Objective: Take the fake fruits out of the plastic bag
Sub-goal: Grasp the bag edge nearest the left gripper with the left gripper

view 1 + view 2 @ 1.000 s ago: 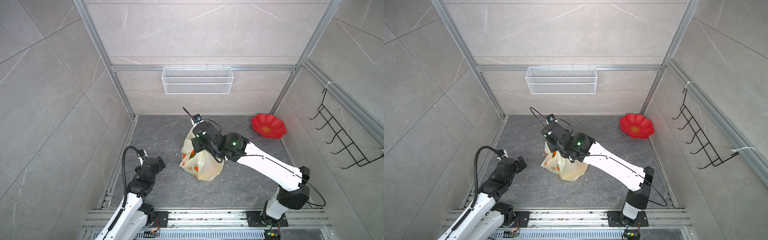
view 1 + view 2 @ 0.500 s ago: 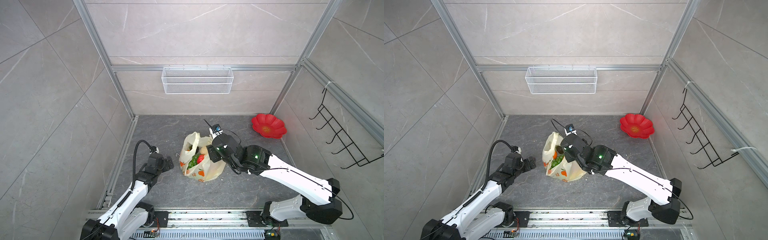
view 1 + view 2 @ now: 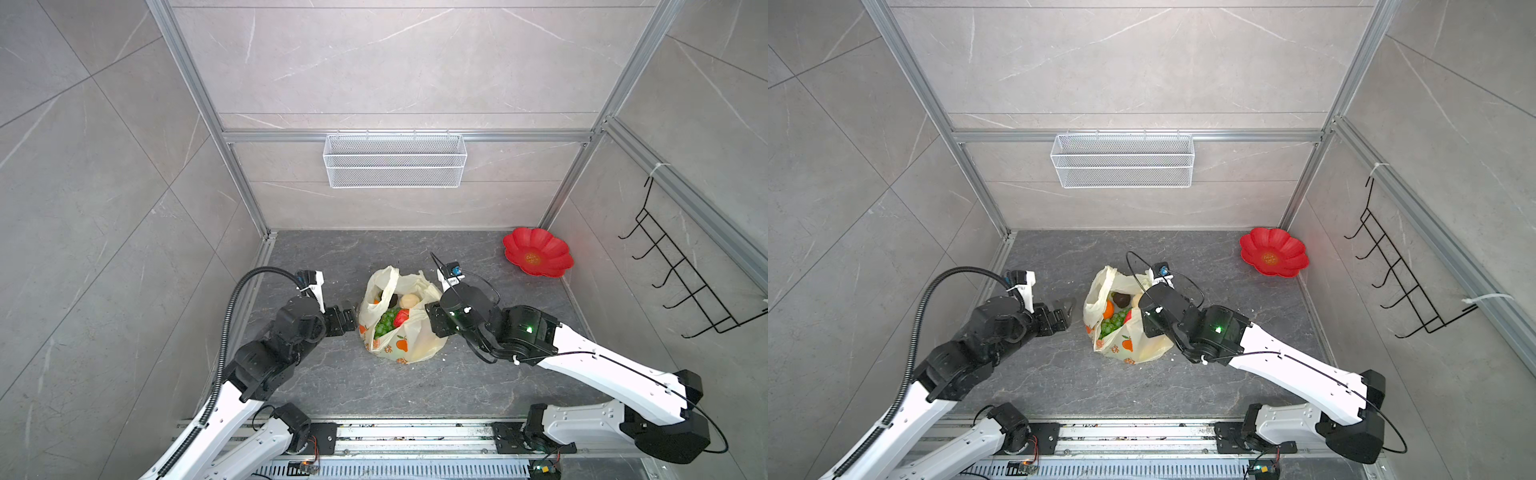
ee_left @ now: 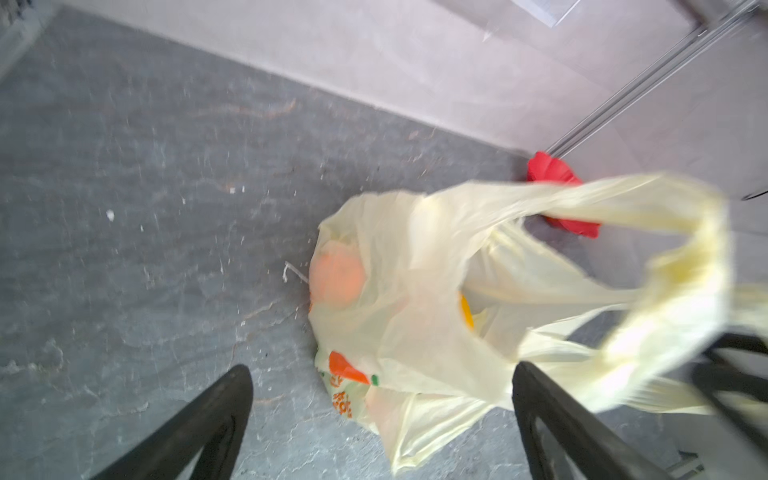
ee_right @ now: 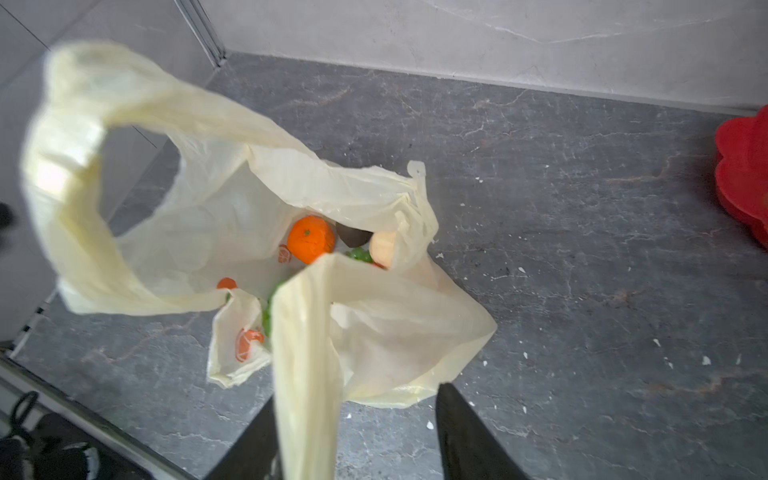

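1. In both top views the left jaws stood wide, just beside the plastic bag (image 3: pixel 415 345). The right jaws were hidden at its other side. The bag sat mid-table (image 3: pixel 332 374), holding the grape bunch (image 3: pixel 384 325), strawberry (image 3: pixel 401 318) and beige ball (image 3: pixel 409 300).
2. Left wrist: jaws wide, gripping nothing. The handle loop (image 4: pixel 690 282) was blurred.
3. Right wrist: jaws apart. The handle strip (image 5: pixel 307 353) lay along one jaw, clear of the other. The orange (image 5: pixel 311 239) sat inside.
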Tool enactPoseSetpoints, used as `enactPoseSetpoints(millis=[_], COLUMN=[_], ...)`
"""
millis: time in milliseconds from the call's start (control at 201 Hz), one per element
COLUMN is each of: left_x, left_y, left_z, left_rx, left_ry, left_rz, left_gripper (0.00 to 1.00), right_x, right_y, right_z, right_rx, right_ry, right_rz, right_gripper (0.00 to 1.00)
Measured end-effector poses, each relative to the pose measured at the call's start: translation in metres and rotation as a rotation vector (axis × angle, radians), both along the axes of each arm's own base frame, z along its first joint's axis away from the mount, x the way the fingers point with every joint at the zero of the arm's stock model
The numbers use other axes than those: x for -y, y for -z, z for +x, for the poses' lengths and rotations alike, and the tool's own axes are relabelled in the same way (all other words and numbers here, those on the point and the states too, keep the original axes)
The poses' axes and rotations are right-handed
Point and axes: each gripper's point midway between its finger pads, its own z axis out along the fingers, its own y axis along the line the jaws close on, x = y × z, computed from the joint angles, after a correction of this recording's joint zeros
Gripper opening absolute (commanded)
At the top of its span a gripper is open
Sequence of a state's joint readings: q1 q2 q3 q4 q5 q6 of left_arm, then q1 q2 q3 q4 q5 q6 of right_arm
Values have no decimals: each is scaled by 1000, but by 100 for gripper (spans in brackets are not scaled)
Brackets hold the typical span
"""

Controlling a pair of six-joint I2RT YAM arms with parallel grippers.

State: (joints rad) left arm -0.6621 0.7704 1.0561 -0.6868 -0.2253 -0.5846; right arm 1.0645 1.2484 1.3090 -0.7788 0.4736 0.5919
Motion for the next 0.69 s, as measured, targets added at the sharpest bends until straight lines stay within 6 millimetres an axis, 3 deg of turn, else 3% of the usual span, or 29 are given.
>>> enactPoseSetpoints(millis=[100, 164, 279, 363, 483, 692], left_x=[20, 40, 74, 92, 90, 53], left_y=[-36, -41, -21, 7, 38, 51], left_z=[-4, -7, -9, -3, 10, 38], left_rx=[22, 10, -55, -124, -190, -242], left_ry=[86, 153, 241, 262, 200, 1], left_rz=[2, 31, 133, 226, 339, 329], left_gripper=[100, 100, 100, 96, 86, 43], right_x=[2, 3, 6, 9, 13, 39], right_y=[20, 28, 34, 37, 41, 49], right_z=[-2, -2, -4, -6, -6, -5], right_rx=[-30, -43, -47, -47, -42, -55], right_ry=[15, 25, 38, 46, 63, 179], right_rz=[-16, -17, -1, 16, 35, 56], right_gripper=[42, 40, 34, 27, 20, 15])
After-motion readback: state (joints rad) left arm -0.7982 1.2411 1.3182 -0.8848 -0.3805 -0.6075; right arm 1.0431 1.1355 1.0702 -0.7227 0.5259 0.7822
